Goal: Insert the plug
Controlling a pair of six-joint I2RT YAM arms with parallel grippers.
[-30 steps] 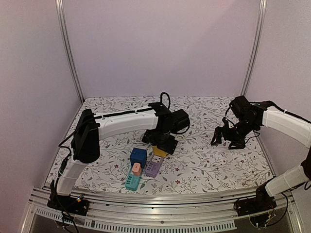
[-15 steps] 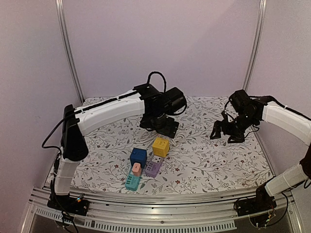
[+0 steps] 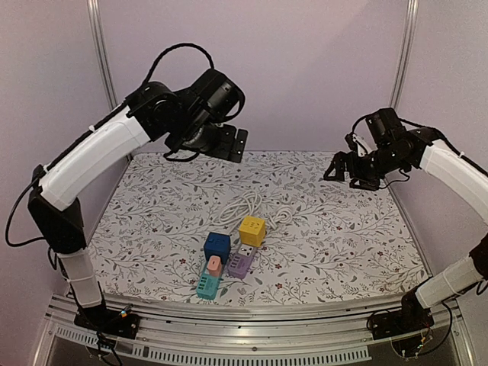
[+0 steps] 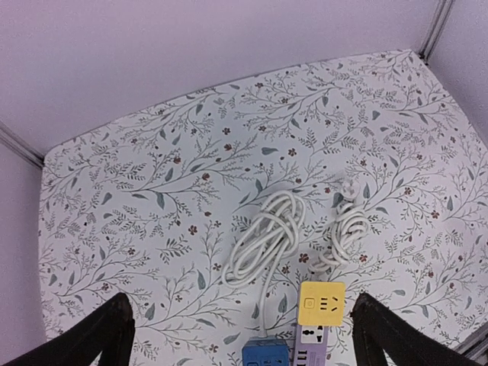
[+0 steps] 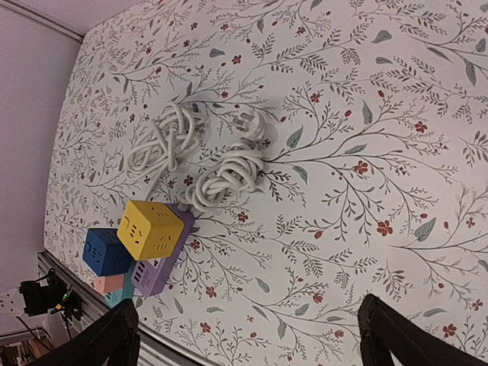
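Floral-print tablecloth (image 3: pixel 343 236) inside pale lilac walls (image 3: pixel 305 69).
Plain and evenly lit behind and at both sides; aluminium posts (image 3: pixel 101 46) at upper left and upper right; slotted metal rail (image 3: pixel 267 335) along the bottom edge.

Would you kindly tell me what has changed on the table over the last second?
The left claw, open, drew away from the yellow cube and swung high up and back, leaving the cube resting on the purple strip. The right claw, also open, lifted a little and drew back. The blue cube, teal strip and white cords stayed put.
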